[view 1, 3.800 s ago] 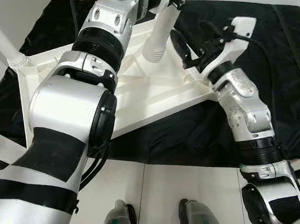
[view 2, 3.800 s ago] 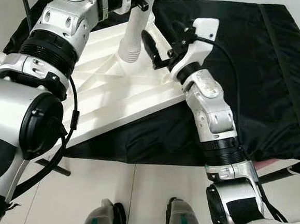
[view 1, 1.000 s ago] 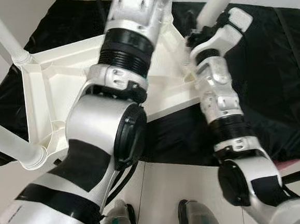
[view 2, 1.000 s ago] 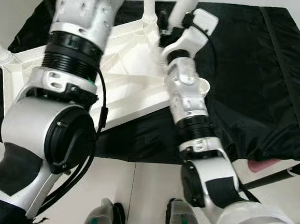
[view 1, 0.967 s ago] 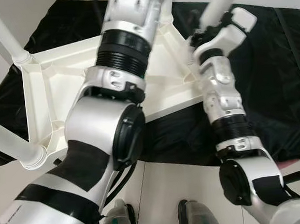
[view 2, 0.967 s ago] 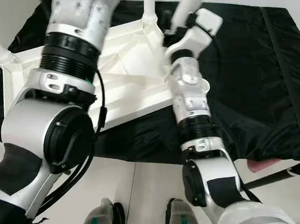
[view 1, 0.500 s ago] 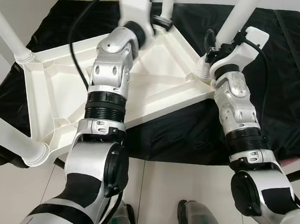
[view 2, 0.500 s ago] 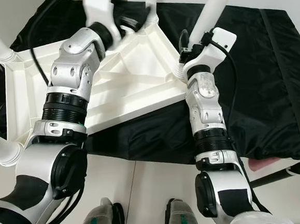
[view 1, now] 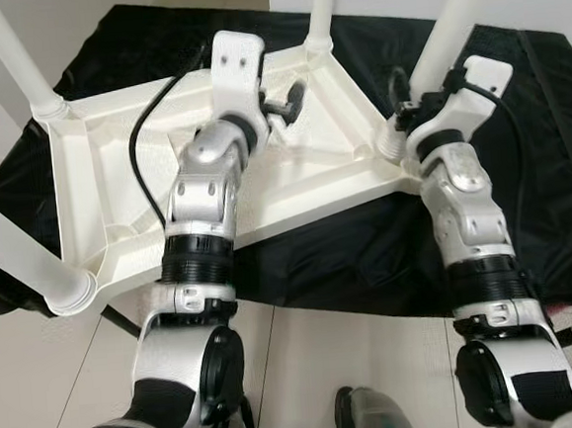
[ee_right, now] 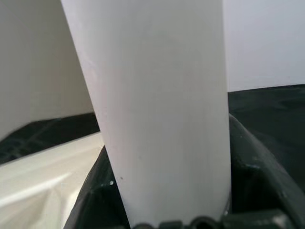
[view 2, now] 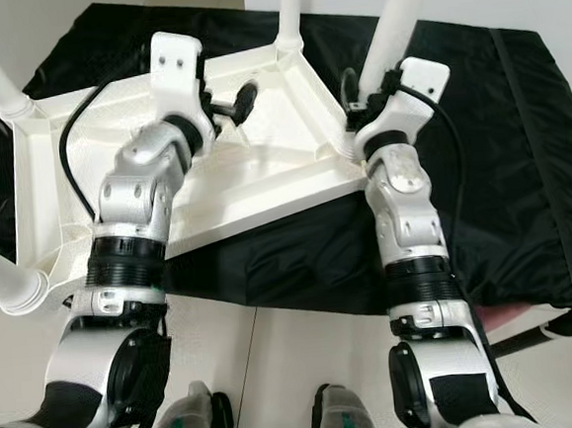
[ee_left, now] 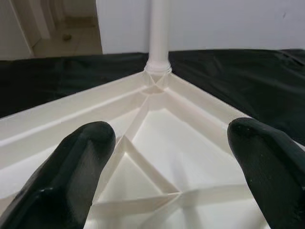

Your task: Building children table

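Gripping the fourth leg (view 1: 447, 33) at the upturned tabletop's (view 1: 115, 178) three o'clock corner with the right hand (view 2: 364, 94); left hand (view 1: 287, 103) hovering wide open over the ribs. Risking a crooked, half-seated leg toppling upon release.

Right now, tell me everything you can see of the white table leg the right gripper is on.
The white table leg is a smooth, round tube, plastic by the look of it. It stands upright but leaning, its lower end set in the near right corner socket of the upturned white tabletop, which lies on a black cloth. Its upper end runs out of frame. The right gripper is shut around it just above the socket, and in the right wrist view the leg sits between the black fingers.
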Controlling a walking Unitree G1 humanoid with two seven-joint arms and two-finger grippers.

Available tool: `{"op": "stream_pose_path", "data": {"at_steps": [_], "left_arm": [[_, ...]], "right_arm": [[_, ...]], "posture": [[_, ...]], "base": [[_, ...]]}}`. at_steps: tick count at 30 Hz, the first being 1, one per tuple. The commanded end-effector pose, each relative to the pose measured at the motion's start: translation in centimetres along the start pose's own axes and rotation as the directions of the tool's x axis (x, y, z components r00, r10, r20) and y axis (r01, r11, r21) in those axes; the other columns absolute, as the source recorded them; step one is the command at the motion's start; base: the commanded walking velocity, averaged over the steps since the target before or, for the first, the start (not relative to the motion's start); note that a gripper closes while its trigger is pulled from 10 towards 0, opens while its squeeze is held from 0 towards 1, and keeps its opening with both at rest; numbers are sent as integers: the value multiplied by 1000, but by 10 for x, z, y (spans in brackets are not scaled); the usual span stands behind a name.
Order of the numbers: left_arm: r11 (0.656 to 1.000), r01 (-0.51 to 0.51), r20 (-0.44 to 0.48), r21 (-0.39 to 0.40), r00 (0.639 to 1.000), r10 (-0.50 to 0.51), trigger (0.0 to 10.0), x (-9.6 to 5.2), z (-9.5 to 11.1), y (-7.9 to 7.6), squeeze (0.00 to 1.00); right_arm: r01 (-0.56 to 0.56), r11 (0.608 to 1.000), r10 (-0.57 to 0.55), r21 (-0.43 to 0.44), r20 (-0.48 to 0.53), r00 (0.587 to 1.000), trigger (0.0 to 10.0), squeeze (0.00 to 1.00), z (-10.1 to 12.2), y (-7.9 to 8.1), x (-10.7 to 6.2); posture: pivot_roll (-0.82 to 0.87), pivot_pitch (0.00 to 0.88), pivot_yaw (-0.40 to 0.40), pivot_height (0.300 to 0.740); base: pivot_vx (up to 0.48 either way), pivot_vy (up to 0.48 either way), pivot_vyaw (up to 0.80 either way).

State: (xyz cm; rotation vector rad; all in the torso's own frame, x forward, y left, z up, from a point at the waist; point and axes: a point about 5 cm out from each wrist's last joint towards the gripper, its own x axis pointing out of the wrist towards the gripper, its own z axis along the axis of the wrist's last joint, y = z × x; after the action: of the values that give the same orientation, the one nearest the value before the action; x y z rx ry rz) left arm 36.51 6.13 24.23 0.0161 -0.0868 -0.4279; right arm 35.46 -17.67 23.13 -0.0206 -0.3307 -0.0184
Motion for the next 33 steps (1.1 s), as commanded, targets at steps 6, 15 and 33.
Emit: {"op": "stream_pose_path", "data": {"at_steps": [6,15,33], "left_arm": [[998,45,-47,40,998,-43,10000,-9,-13,-13,0],[989,115,-91,94,990,-106,10000,-24,-26,-25,0],[949,288,-107,130,955,-275,10000,-44,-33,-51,0]], "right_arm": [[31,997,-32,-66,-16,999,10000,0,2,-10,-4],[60,988,-67,-141,-45,997,10000,0,-7,-18,-10],[108,992,-111,-73,-49,993,10000,0,-27,-18,-7]], "posture": [[-68,0,-11,740],[-53,24,-3,740],[-34,39,8,740]], "base": [[0,0,0],[0,0,0],[0,0,0]]}}
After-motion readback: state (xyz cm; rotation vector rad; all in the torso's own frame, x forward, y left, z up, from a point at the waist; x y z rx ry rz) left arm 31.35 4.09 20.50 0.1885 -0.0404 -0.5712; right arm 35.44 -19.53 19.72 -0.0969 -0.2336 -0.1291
